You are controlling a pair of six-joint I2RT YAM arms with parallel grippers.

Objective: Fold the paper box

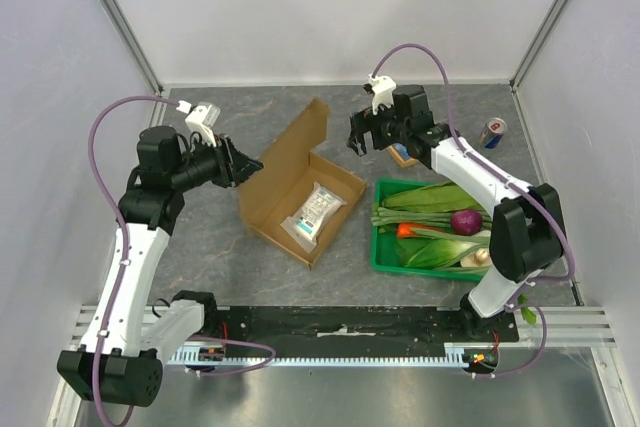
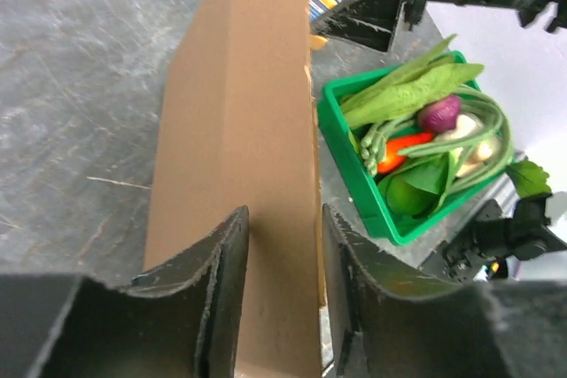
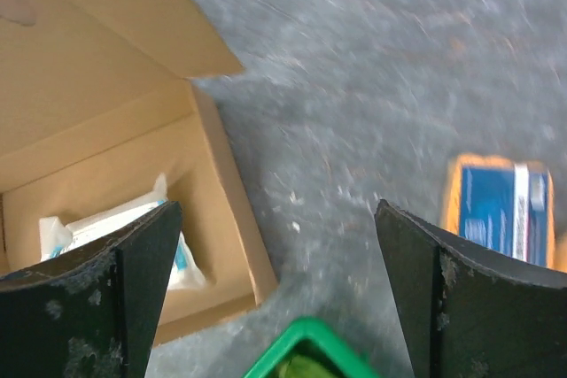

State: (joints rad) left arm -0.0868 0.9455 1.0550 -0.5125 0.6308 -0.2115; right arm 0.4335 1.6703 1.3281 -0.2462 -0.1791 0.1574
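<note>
The paper box (image 1: 262,209) lies open in the middle of the table, its brown lid flap (image 1: 298,137) standing up along the far left side. A white-and-blue packet (image 1: 315,210) rests inside it. My left gripper (image 1: 245,165) is at the box's left side, just off the flap. In the left wrist view the left gripper (image 2: 283,210) has its jaws partly apart, with the flat cardboard panel (image 2: 239,104) lying beyond them and nothing pinched. My right gripper (image 1: 362,137) hovers wide open past the box's far right corner. The right gripper (image 3: 276,205) frames bare table, beside the box wall (image 3: 235,210) and the packet (image 3: 106,223).
A green crate (image 1: 385,247) of vegetables stands right of the box, close to its right corner; its rim (image 2: 341,157) also shows in the left wrist view. A drink can (image 1: 492,131) stands far right. A small blue-and-orange carton (image 3: 496,205) lies under the right arm.
</note>
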